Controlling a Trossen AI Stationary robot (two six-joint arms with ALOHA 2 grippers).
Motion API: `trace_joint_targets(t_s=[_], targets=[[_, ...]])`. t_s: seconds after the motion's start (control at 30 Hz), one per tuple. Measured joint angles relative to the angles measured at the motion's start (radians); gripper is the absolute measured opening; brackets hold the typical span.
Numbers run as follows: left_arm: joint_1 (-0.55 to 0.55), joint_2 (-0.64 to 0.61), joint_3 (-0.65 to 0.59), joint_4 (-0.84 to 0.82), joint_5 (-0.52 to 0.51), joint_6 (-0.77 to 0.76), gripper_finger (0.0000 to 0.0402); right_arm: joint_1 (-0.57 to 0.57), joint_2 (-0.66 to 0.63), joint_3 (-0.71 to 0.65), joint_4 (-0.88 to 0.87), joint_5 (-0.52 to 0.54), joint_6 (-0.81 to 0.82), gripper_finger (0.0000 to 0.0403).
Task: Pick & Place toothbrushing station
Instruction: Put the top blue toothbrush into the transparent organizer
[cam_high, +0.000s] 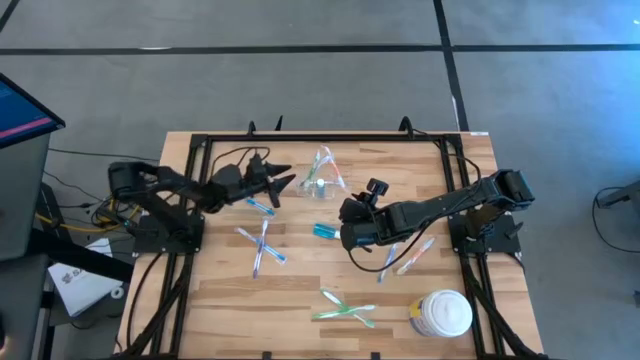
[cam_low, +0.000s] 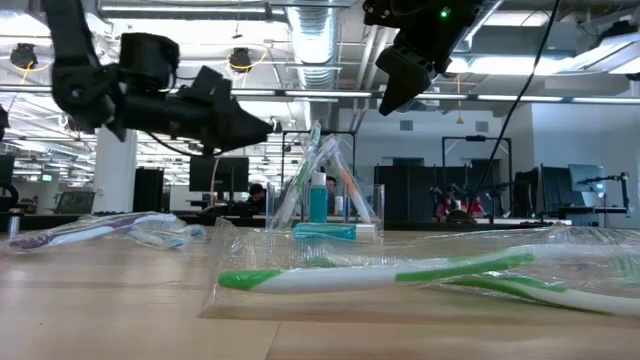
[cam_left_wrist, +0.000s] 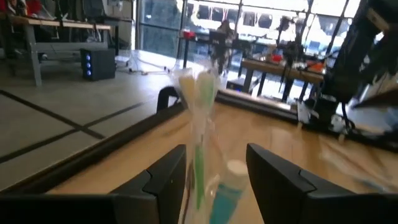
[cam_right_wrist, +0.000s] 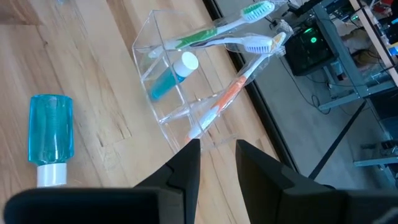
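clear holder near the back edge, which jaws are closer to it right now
Left. The left gripper hangs just beside the clear holder, jaws open and pointing at it. The right gripper sits a bit farther off, on the holder's front side, empty.

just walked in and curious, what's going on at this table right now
Two robot arms are stocking a clear holder near the table's far edge. It already holds toothbrushes and a small teal tube. The left gripper hovers beside it, open and empty. The right gripper hangs over a teal tube lying on the table, holding nothing. More wrapped toothbrushes lie loose, beside a white jar.
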Motion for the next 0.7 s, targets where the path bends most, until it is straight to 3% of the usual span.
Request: trace_joint_targets(t_s=[0.33,0.7], targets=[[0.003,-0.265,-0.113,-0.366,-0.004,0.034,0.0163,-0.001,0.000,0.000,0.010,-0.018,0.000,0.0092],[0.041,-0.422,-0.097,-0.791,-0.066,-0.018,0.0163,-0.006,0.000,0.000,0.014,-0.018,0.000,0.0092]])
